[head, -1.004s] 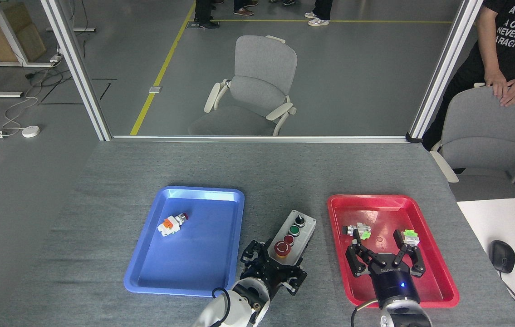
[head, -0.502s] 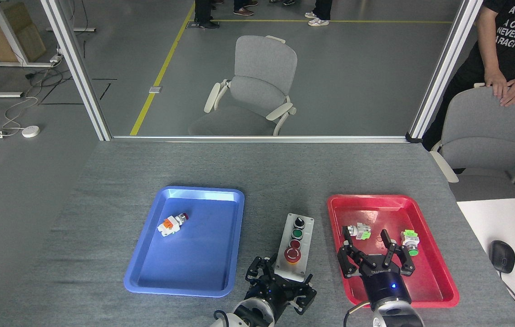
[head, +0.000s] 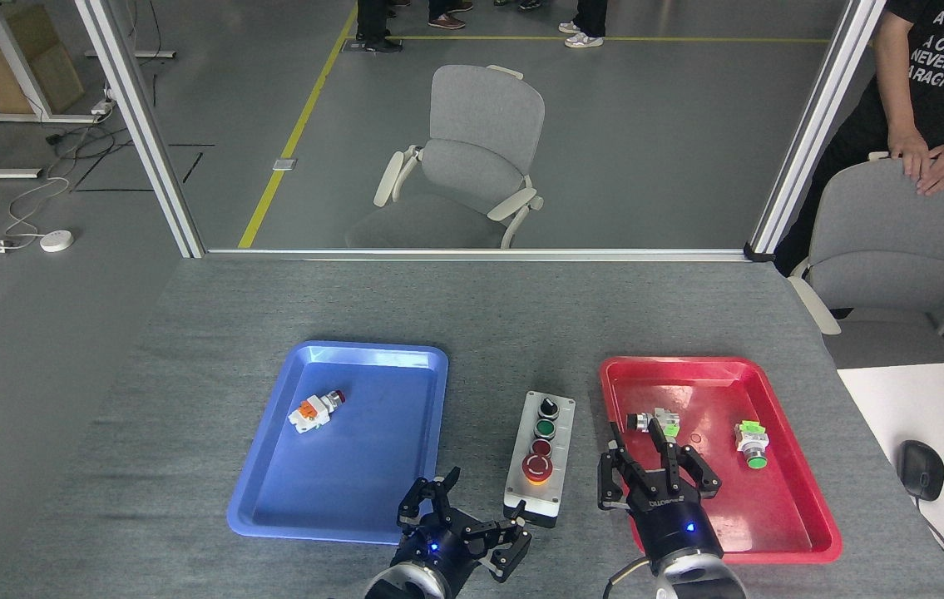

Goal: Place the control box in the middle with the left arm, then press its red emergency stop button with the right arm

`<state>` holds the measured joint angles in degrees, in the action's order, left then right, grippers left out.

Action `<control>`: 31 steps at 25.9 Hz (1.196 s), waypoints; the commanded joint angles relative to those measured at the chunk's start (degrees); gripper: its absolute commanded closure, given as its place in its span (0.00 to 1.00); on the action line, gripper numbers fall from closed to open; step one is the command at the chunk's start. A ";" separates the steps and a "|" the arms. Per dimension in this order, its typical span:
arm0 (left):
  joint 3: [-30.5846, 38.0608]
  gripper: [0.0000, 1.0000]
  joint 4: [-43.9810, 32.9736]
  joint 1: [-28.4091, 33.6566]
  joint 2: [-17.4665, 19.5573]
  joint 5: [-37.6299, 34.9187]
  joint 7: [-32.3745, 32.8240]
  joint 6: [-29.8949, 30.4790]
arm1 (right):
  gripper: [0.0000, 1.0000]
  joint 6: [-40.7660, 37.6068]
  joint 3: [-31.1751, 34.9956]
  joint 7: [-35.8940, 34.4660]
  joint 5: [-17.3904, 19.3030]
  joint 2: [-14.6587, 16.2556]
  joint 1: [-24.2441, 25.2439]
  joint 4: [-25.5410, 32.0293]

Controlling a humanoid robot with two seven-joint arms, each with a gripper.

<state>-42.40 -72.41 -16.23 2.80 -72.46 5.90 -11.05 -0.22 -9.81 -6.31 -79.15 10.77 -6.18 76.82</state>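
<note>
box: light-grey oblong control box (head: 541, 459) sits mid-surface, near front edge
left tool (head: 472, 532): spread, empty
right tool (head: 659, 474): spread, probably empty
risk: off-centre press on big red button (head: 537, 467) skids box

- Even, bright indoor light falls from overhead; shadows are soft and short.
- White glare streaks the far rim of the blue tray (head: 372, 356), and the red tray (head: 692, 391) shows glossy patches.
- Focus is sharp throughout, without visible blur.
</note>
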 commanded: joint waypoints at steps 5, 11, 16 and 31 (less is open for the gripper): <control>7.24 0.02 -16.80 5.33 9.24 0.13 3.85 0.86 | 1.00 -1.80 -4.69 0.07 -0.22 -2.25 0.03 0.00; 22.09 0.02 -20.05 7.88 11.61 0.57 2.71 6.13 | 1.00 -0.49 -9.00 2.18 -1.36 -3.30 0.03 -0.09; 34.93 0.02 -14.78 8.15 10.91 5.13 -0.45 12.19 | 1.00 0.30 -9.70 2.18 -1.45 -4.36 -0.50 -2.29; 38.80 0.02 -4.06 4.37 11.53 8.48 -9.42 12.28 | 1.00 1.18 -11.28 2.53 -1.45 -5.06 -2.43 -8.79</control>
<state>-3.71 -77.76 -11.33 14.25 -63.77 -3.42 1.42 0.69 -21.07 -4.26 -80.64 5.66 -8.67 68.65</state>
